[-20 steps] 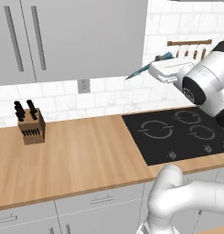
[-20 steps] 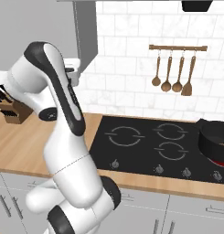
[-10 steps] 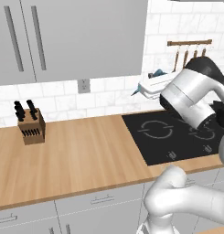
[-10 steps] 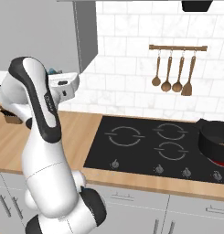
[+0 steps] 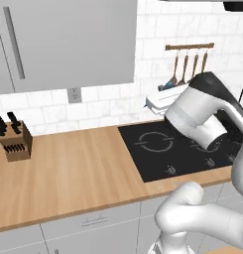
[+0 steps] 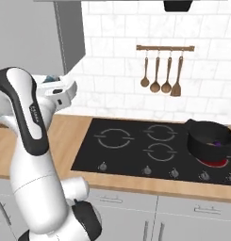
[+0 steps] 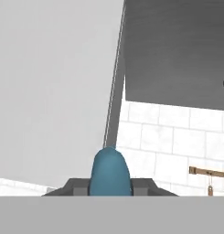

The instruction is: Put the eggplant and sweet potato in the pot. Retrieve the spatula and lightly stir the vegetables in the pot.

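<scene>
My gripper (image 7: 110,187) is shut on the light-blue spatula (image 7: 110,172), whose rounded end stands up between the two dark fingertips. In the left base view the white hand (image 5: 160,101) hangs above the back left of the cooktop, with a bit of the spatula (image 5: 168,85) poking up behind it. The right base view has the hand (image 6: 58,89) at the left, well away from the black pot (image 6: 209,139) on the front right burner. A dark purple patch inside the pot is the eggplant (image 6: 217,143). The sweet potato is hidden.
The black cooktop (image 6: 136,146) lies in the wooden counter (image 5: 68,168), and the burner under the pot glows red. Brown wooden spoons and a spatula hang on a wall rail (image 6: 165,48). A knife block (image 5: 14,141) stands at the far left. Grey cabinets (image 5: 68,39) hang overhead.
The whole scene has slid left in both base views, so the camera has moved. The arm has folded lower and swung the hand with the spatula nearer the cooktop.
</scene>
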